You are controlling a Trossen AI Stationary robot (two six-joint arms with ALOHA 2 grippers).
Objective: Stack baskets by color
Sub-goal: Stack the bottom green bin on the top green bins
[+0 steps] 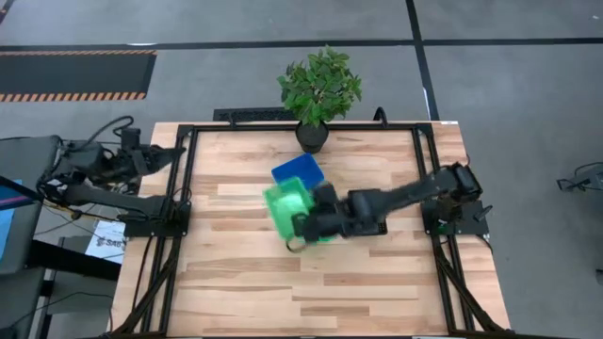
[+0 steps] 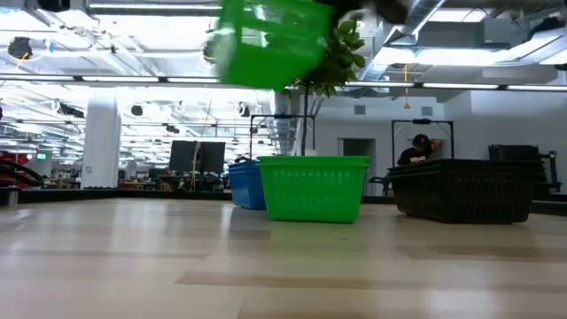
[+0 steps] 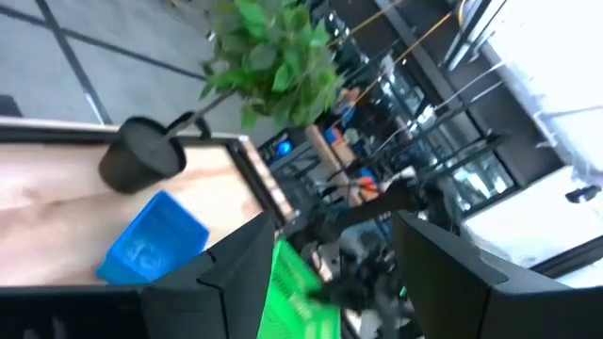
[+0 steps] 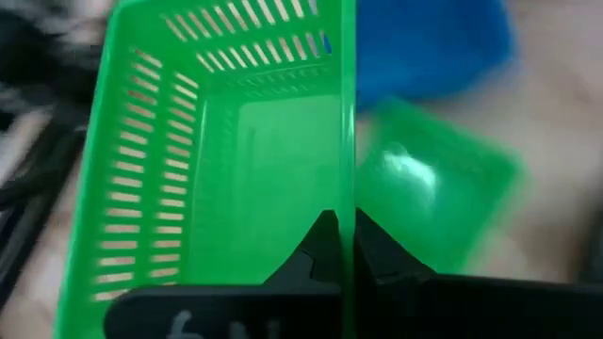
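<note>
My right gripper (image 1: 303,226) is shut on a bright green basket (image 1: 283,212) and holds it in the air over the middle of the table; the low view shows this basket (image 2: 270,40) high up and tilted. Below it a second green basket (image 2: 312,188) stands on its bottom on the table. A blue basket (image 1: 299,171) sits just behind that. A stack of black baskets (image 2: 465,188) stands to the right in the low view. My left gripper (image 3: 330,250) waits open at the table's left edge with nothing between its fingers. My right gripper pinches one side wall of the green basket at its rim (image 4: 348,188). One finger (image 4: 318,247) is inside the basket and the other outside. The fingers come slanting down from the table's right side. The basket is lifted clear and tilted, above the other green basket (image 4: 438,188).
A potted green plant (image 1: 320,89) stands at the middle of the table's far edge, close behind the blue basket. Black frame rails (image 1: 187,188) run along the table's left and right sides. Bare wood (image 1: 311,292) lies toward the near edge.
</note>
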